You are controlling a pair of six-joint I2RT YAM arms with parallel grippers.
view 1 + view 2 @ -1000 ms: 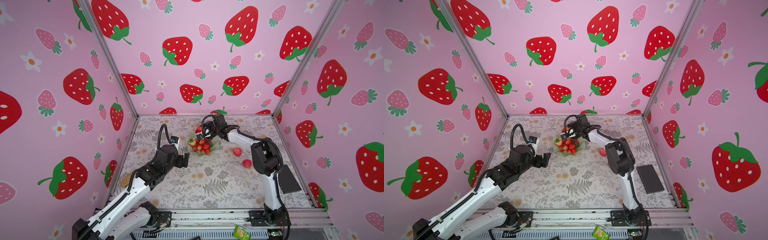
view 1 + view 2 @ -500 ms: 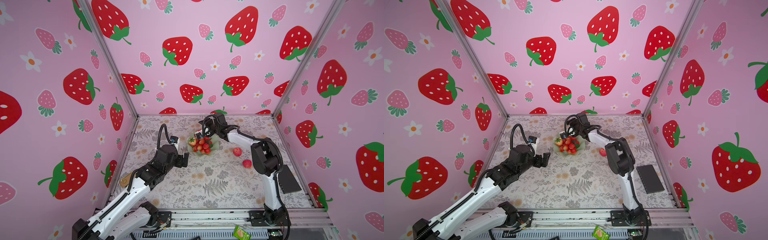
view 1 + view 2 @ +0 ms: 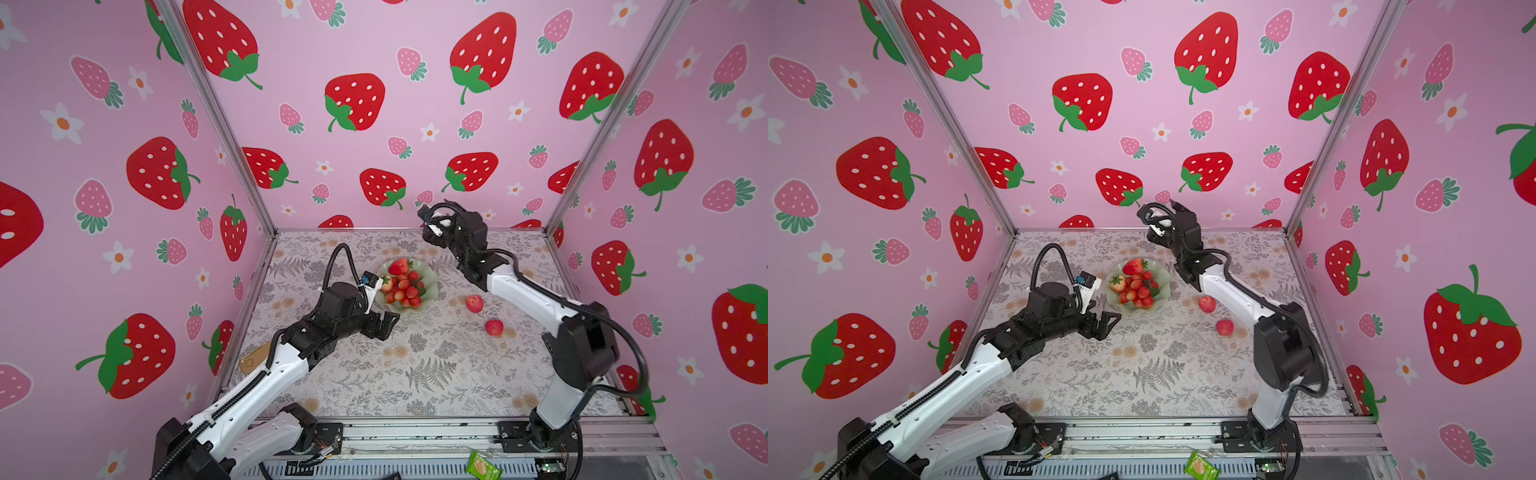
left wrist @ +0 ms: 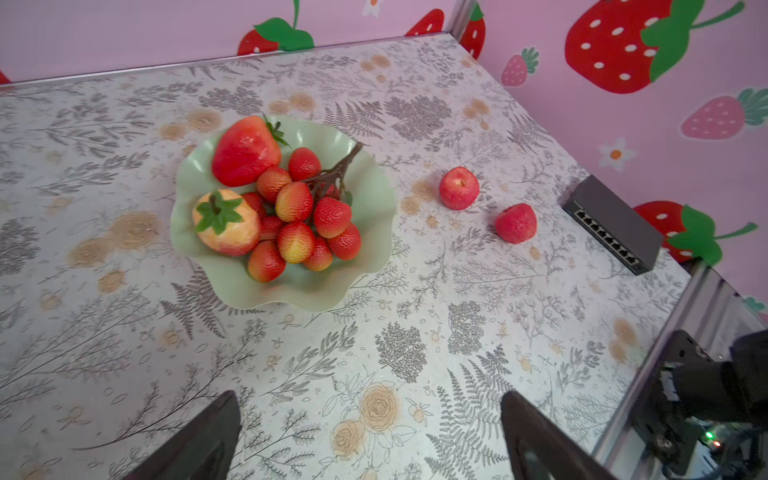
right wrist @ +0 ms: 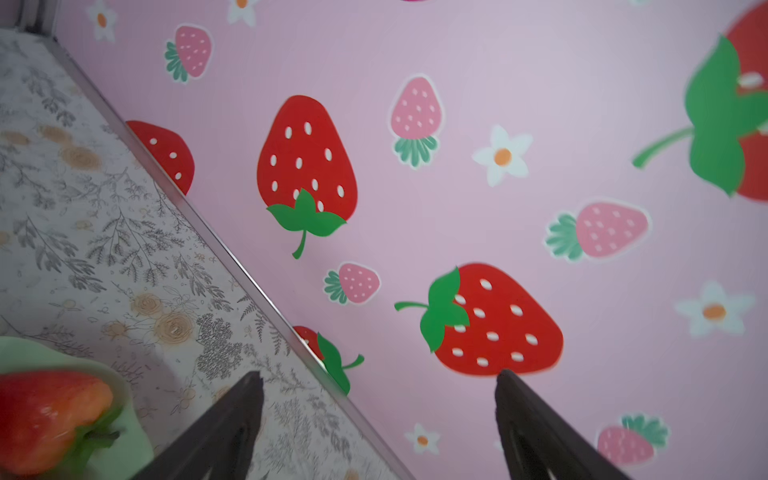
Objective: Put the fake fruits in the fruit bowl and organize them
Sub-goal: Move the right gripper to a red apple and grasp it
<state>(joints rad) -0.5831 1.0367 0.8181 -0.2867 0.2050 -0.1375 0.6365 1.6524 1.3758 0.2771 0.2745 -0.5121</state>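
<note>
Left wrist view: a dark box [image 4: 611, 224] with a row of ports lies by the wall, its markings too small to read. The print on a green packet [image 3: 482, 466] at the frame's front edge is just as unclear. The fruit bowl [image 4: 291, 293] holds a red strawberry [image 4: 245, 151], a paler, persimmon-like fruit and the berry cluster [image 4: 307, 224]. Both apples [image 4: 459, 188] [image 4: 515, 223] lie on the table [image 4: 374, 353], apart from the bowl. The left gripper [image 4: 370, 436] hovers just in front of the bowl, jaws spread and empty. The right gripper [image 5: 378, 415] hangs near the back wall, jaws also spread and empty.
</note>
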